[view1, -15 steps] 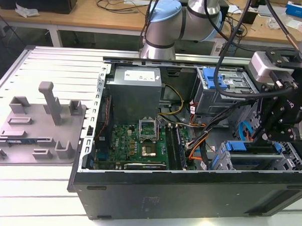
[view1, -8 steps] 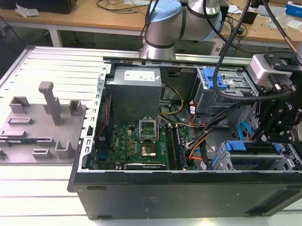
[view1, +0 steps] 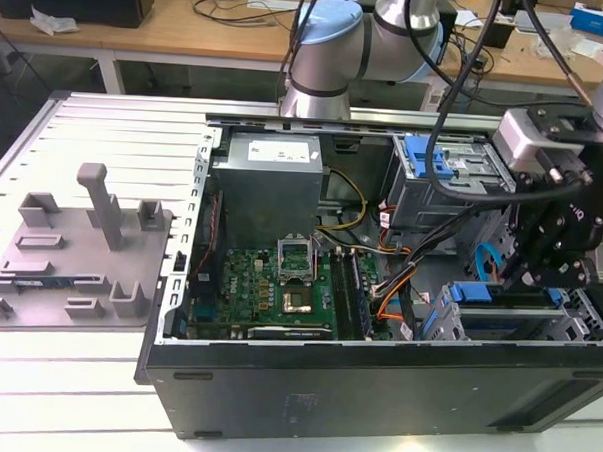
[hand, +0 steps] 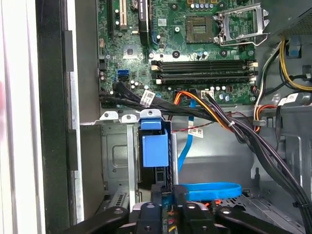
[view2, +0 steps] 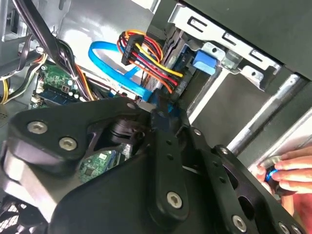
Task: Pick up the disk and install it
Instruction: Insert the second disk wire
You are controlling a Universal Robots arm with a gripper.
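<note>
Claw (view1: 539, 281) sits low inside the open PC case (view1: 374, 389), lower right of the exterior view, by the drive bay (hand: 122, 156). It's nearly closed, most likely gripping something. A hand (view2: 292, 170) holds a small dark thing beyond the case edge.

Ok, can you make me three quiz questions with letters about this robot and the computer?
1. Where is the hand? A) over the grey tray B) down in the computer case, at the exterior view's right C) on the wooden desk
2. What colour is the big circuit board? A) red B) green C) white
3. Is the computer case's side A) open B) covered C) taped shut?
Answers: B, it hangs between the case walls; B, it looks green in the exterior view; A, all the insides show.
</note>
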